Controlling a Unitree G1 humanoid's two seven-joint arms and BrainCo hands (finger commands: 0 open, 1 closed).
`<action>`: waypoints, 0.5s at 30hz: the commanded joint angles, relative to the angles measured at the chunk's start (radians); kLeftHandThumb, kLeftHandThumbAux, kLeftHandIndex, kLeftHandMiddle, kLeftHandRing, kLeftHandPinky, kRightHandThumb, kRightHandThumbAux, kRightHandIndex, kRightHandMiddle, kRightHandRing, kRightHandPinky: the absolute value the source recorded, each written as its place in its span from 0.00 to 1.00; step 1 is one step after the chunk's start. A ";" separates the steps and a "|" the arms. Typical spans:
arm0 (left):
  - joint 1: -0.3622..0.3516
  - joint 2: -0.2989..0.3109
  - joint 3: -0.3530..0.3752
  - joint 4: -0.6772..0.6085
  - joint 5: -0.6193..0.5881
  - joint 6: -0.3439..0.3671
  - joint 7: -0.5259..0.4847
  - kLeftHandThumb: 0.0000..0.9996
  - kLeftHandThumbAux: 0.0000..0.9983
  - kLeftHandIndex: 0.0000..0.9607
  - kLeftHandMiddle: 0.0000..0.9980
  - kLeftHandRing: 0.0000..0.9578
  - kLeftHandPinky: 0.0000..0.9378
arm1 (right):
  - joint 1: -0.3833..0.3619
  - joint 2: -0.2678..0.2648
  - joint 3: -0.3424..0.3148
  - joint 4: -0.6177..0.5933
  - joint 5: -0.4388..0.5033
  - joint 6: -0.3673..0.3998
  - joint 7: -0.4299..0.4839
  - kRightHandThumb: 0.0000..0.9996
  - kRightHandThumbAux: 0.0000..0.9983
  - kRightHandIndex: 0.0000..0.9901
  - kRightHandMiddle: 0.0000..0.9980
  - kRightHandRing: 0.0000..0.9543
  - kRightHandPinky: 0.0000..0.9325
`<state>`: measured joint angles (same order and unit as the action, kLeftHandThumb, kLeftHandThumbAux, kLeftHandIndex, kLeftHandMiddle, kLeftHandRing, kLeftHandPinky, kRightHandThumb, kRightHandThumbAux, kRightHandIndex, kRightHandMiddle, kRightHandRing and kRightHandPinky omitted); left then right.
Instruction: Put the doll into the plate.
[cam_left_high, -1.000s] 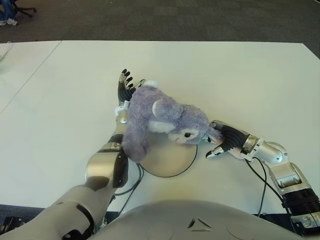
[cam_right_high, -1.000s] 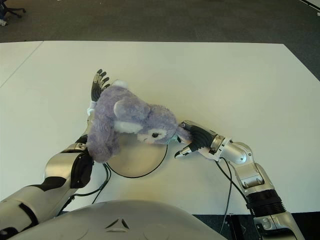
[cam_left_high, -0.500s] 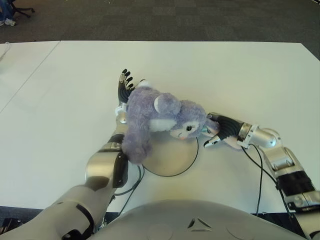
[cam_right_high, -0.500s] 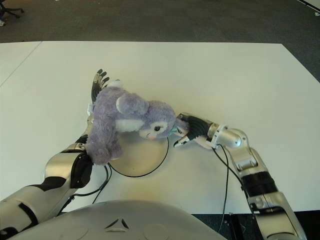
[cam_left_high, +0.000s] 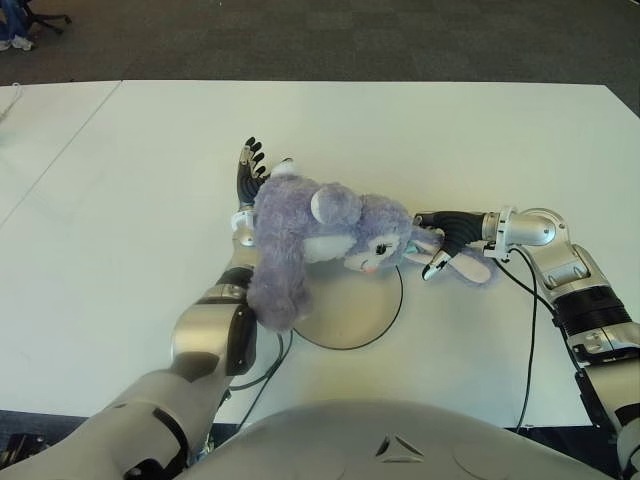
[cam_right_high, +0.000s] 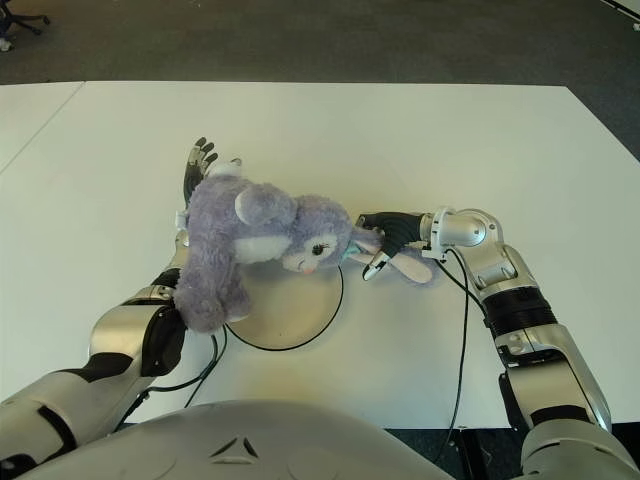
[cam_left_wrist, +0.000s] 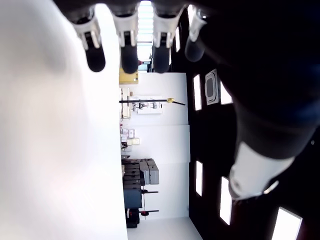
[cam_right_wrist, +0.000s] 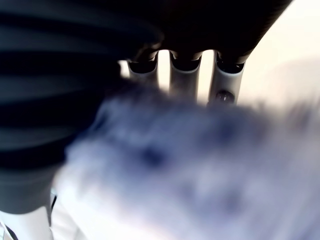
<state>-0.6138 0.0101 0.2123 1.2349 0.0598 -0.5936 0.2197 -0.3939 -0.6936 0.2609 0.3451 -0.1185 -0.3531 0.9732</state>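
Doll (cam_left_high: 320, 235) draped over the left arm, body hanging across the far-left rim of the plate (cam_left_high: 350, 325) mid-table. Left hand (cam_left_high: 248, 170), fingers spread flat, holds nothing. Right hand (cam_left_high: 445, 240) curls round the doll's long ear w/ a firm grip. Best to pull the head fwd & centre it over the plate before letting go. Vs 1 s ago: right hand has swung farther from the near edge, tugging the ear out.
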 joint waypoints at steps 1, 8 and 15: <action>0.143 -0.036 -0.003 0.104 0.001 0.101 0.006 0.02 0.74 0.06 0.12 0.14 0.17 | -0.031 -0.013 0.025 0.056 -0.041 -0.051 0.013 0.00 0.74 0.34 0.44 0.46 0.44; 0.139 -0.040 0.001 0.103 -0.005 0.108 -0.001 0.02 0.74 0.05 0.11 0.13 0.15 | -0.052 -0.012 0.036 0.083 -0.089 -0.046 -0.005 0.00 0.72 0.26 0.38 0.42 0.41; 0.139 -0.041 0.002 0.102 -0.006 0.108 -0.004 0.03 0.75 0.05 0.11 0.13 0.15 | -0.078 0.000 0.044 0.128 -0.120 -0.022 -0.030 0.00 0.74 0.25 0.37 0.42 0.40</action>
<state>-0.6141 0.0094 0.2143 1.2350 0.0585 -0.5935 0.2197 -0.4624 -0.6956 0.2884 0.4356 -0.2013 -0.3992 0.9504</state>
